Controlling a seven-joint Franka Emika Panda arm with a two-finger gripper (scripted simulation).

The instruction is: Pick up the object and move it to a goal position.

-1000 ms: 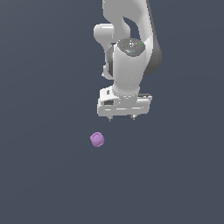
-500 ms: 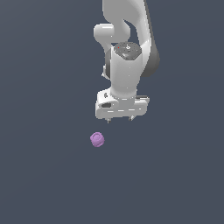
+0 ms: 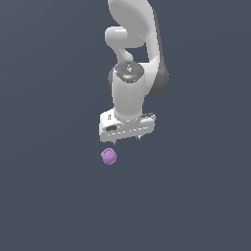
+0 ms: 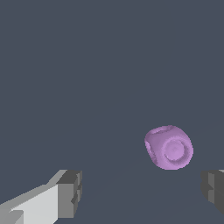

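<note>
The lump (image 3: pixel 109 156) sits on the tabletop (image 3: pixel 49 196) just below center of the exterior frame, down-left of the tool (image 3: pixel 126 139), not touching. Tool fingers (image 4: pixel 70 192) are spread wide, holding nothing.

Bare simulated scene: flat, featureless dark grey ground (image 3: pixel 49 196).
</note>
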